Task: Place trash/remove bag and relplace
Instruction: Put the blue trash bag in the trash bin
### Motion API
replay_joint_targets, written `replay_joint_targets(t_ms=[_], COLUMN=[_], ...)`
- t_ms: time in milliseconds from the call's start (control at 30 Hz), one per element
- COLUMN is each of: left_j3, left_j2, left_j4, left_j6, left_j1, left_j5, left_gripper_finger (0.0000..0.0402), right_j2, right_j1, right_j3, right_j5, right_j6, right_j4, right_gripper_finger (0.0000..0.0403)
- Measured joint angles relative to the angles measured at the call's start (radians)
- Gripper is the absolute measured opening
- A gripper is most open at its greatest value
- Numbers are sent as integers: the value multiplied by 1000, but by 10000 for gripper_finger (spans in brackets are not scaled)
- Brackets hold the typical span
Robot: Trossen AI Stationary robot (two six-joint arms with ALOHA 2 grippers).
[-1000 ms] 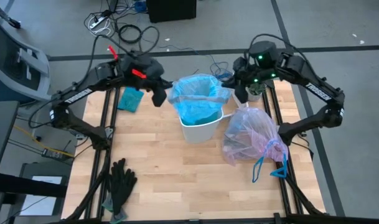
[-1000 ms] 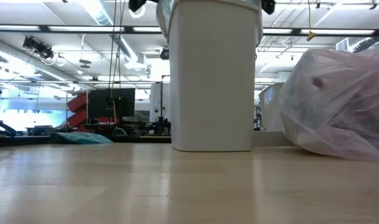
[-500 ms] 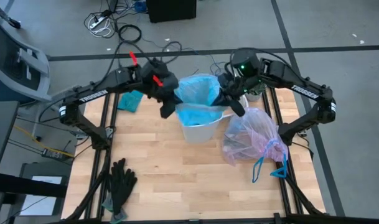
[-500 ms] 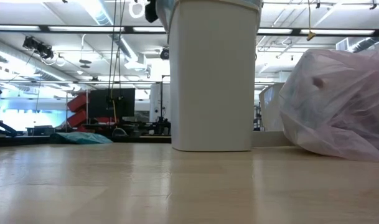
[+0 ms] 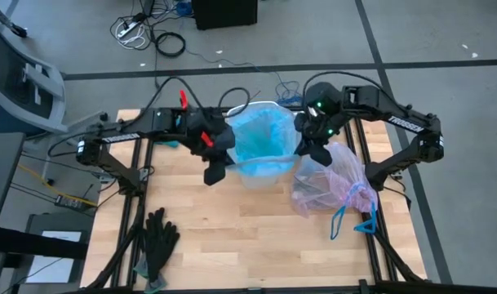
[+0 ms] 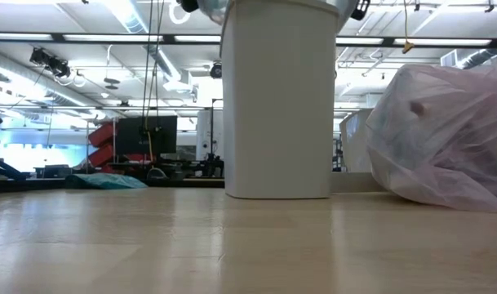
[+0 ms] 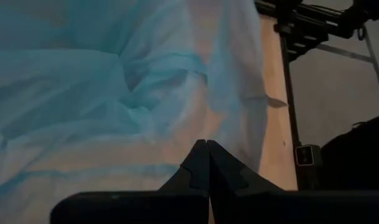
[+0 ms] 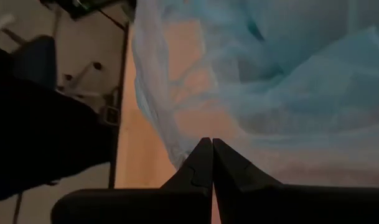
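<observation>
High view: left gripper (image 5: 215, 173) is hanging at the left side of the white bin (image 5: 260, 175), right gripper (image 5: 314, 155) at its right side, each pinching an edge of the light-blue bag (image 5: 263, 140) and holding its mouth spread over the bin. Wrist views are showing both pairs of fingers pressed together on blue film. Pink-lavender bag (image 5: 330, 180) is lying full on the wooden table (image 5: 232, 237), just right of the bin. Black gloves (image 5: 158, 237) are lying near the front left corner.

Both arms reach inward, left pincer (image 5: 215, 173) and right pincer (image 5: 317, 154) clamped tight.
</observation>
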Motion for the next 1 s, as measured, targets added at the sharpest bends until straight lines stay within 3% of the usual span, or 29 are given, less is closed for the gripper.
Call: replay_joint_targets(t_ms=[333,633,800,1000], left_j3=[0,-48,-164,-258], left_j2=[7,30,30,28], left_j4=[-67,-118,-85,-23], left_j6=[-61,-96,-118,-118], left_j1=[-86,-124,-126,-128], left_j5=[-135,-228,-355,-414], left_gripper_finger=[0,0,1,3], right_j2=[0,1,1,-8], right_j1=[105,138,135,133], right_j3=[-49,-190,-196,-197], right_j5=[219,266,282,286], right_j6=[94,130,133,165], right_j4=[-43,-21,-8,-6], right_gripper_finger=[0,0,0,0])
